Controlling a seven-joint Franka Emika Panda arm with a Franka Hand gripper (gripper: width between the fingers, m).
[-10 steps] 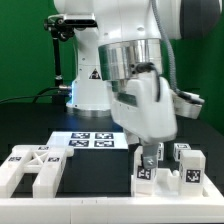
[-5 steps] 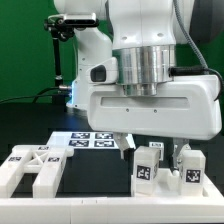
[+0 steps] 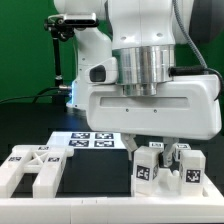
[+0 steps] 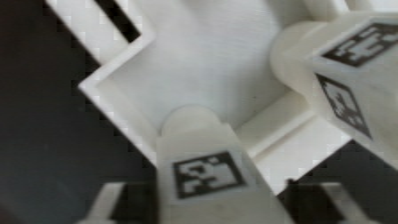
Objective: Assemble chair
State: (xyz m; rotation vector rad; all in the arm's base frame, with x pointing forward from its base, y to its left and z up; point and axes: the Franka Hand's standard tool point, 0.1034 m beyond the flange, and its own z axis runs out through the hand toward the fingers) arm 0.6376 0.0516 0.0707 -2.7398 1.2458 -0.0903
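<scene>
My gripper (image 3: 150,150) hangs low over the exterior view's right, where two upright white chair pieces with tags stand. Its fingers have closed in on the nearer-left piece (image 3: 147,170); the second piece (image 3: 188,168) stands just beside it. In the wrist view the held tagged piece (image 4: 205,165) sits between my fingers (image 4: 111,205), with the gripper (image 4: 214,208) shut on it. One finger presses against it and a thin dark line shows at the other. The neighbouring tagged piece (image 4: 347,60) is close by.
Larger white chair parts (image 3: 35,165) lie at the exterior view's left. The marker board (image 3: 90,140) lies behind the middle of the table. A white ridged rail (image 4: 178,80) runs under the gripper in the wrist view. The arm's bulk hides the space behind the two pieces.
The arm swung round low over the right-hand pieces a second ago. Since half a second ago it has stayed put and the fingers have closed inward onto the left upright piece.
</scene>
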